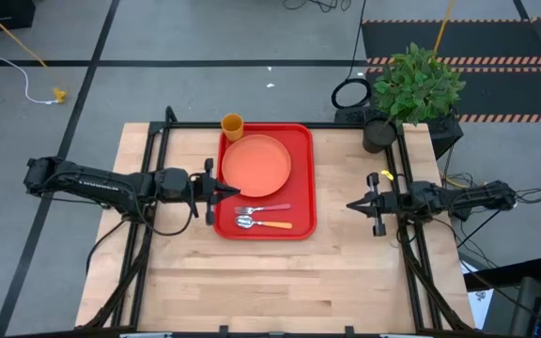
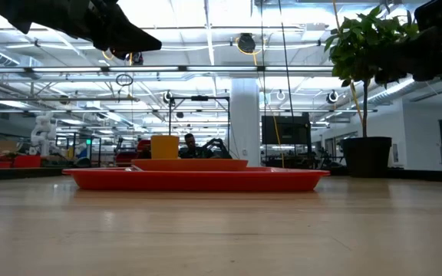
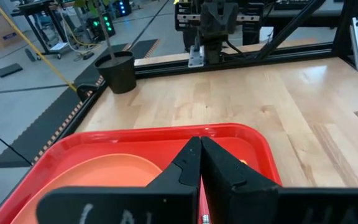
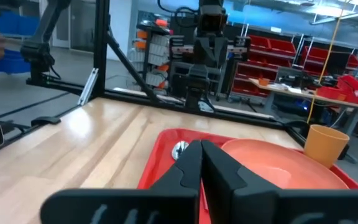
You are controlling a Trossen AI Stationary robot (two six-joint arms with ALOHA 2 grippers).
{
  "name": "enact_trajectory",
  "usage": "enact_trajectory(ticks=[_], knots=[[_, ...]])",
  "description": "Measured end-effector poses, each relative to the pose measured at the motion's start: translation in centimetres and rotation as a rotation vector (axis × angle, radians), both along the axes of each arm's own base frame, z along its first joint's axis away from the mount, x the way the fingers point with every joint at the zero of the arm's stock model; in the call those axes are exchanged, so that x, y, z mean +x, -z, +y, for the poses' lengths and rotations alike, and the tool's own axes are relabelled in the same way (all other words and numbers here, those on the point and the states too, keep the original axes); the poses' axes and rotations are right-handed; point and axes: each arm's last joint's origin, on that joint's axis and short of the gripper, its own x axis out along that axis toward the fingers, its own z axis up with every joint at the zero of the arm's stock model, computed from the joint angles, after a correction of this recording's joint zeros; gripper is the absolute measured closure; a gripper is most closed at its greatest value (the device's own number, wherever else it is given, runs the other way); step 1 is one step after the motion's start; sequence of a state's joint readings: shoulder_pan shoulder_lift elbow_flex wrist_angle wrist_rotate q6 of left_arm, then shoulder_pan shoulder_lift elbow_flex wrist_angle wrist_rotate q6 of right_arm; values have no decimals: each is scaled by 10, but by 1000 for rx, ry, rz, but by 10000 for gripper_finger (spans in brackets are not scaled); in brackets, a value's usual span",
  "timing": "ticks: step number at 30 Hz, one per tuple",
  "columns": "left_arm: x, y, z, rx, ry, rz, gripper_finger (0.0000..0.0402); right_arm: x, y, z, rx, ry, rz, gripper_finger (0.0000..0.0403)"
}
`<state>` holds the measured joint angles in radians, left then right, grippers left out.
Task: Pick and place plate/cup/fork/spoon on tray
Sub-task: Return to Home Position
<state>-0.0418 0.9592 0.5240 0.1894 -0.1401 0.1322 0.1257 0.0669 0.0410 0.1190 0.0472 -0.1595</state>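
Nearest the front edge of the light wooden table [image 1: 280, 282] is a bare stretch of boards. Beyond that lies the large bright red rectangular plastic tray [image 1: 303, 178] with its rounded corners and raised rim, set lengthwise toward the back of the table.

On the tray's near end, the small spoon with a silver metal bowl and orange-yellow handle [image 1: 263, 223] lies closest, and just behind it, almost parallel, the small fork with silver tines and a pink-red handle [image 1: 263, 209]. The two sit close together; whether they touch cannot be told.

Behind the cutlery, the round salmon-orange plastic plate [image 1: 256, 161] fills the tray's far half (about two thirds as wide as the tray itself). The small orange-yellow cylindrical plastic cup [image 1: 232, 126] stands upright at the tray's far left corner, just beside the plate's rim.

The left gripper [image 1: 231, 191] hangs above the tray's left edge, level with the plate's near rim, its fingers pressed together and holding nothing. The right gripper [image 1: 353, 205] waits well apart from the tray on its right side, above bare wood, fingers likewise pressed together and empty.

Farthest back, at the right rear corner of the table, stands a leafy green plant [image 1: 417, 80] in a black pot [image 1: 378, 134].
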Motion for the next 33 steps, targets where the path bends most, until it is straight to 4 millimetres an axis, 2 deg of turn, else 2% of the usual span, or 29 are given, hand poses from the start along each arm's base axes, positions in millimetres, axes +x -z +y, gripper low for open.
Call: enact_trajectory(ticks=[17, 25, 33], knots=[[0, 2, 0, -8, 8, 5, 390, -4, 3, -2, -10, 24, 21, 403], [-9, 26, 6, 4, -15, 10, 396, -4, 6, -3, 18, 29, 49, 403], [-35, 52, 11, -29, -35, -28, 398, -4, 6, -3, 19, 29, 49, 403]])
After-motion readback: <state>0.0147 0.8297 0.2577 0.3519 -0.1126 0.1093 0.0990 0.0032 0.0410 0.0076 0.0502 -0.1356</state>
